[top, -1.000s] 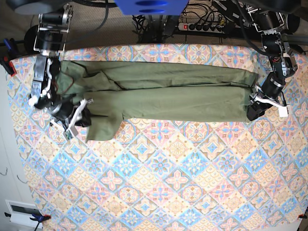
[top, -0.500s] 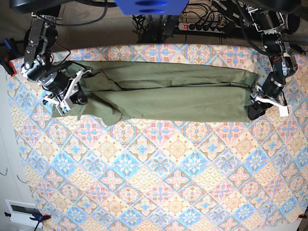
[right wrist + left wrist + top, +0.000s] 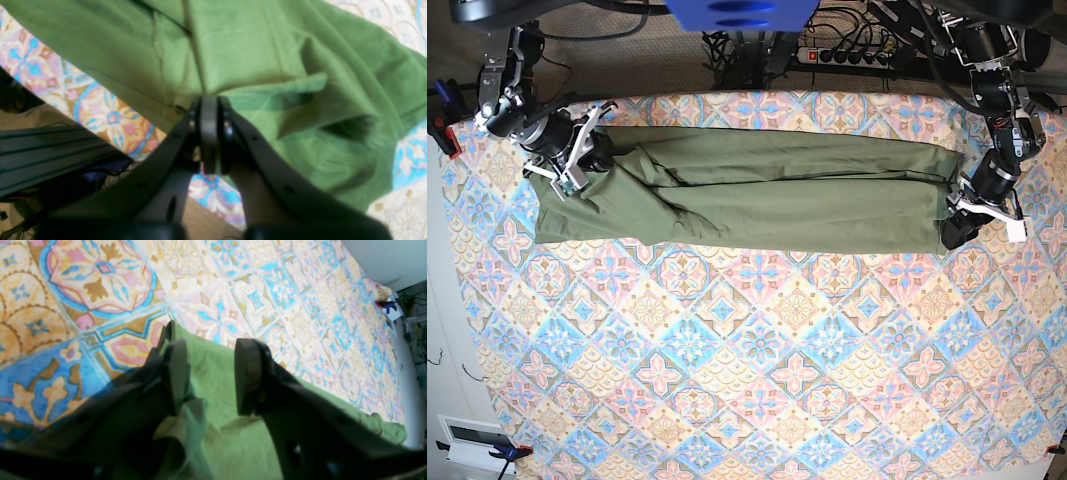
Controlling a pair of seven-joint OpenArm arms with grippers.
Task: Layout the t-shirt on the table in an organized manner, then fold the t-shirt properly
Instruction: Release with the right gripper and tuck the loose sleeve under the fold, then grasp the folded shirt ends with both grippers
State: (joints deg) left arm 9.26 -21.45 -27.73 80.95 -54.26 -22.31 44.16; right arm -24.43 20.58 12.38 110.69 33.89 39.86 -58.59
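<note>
The olive-green t-shirt (image 3: 777,195) lies as a long band across the far part of the patterned table (image 3: 757,380). At its left end my right gripper (image 3: 587,152) is shut on a pinch of cloth. In the right wrist view the cloth fans out from the closed fingertips (image 3: 209,103). My left gripper (image 3: 955,228) sits at the shirt's right end. In the left wrist view its jaws stand apart (image 3: 208,373) over the shirt's corner (image 3: 213,386), with cloth bunched against one finger (image 3: 176,373).
A power strip with cables (image 3: 847,55) and a blue mount (image 3: 742,12) sit beyond the table's far edge. Only my right gripper holds the cloth at the left edge. A dark rail (image 3: 50,146) runs just off the table beside my right gripper.
My right gripper has carried the shirt's left end from the near left up toward the table's far left corner, and the hanging flap is now drawn flat. The left arm has stayed still.
</note>
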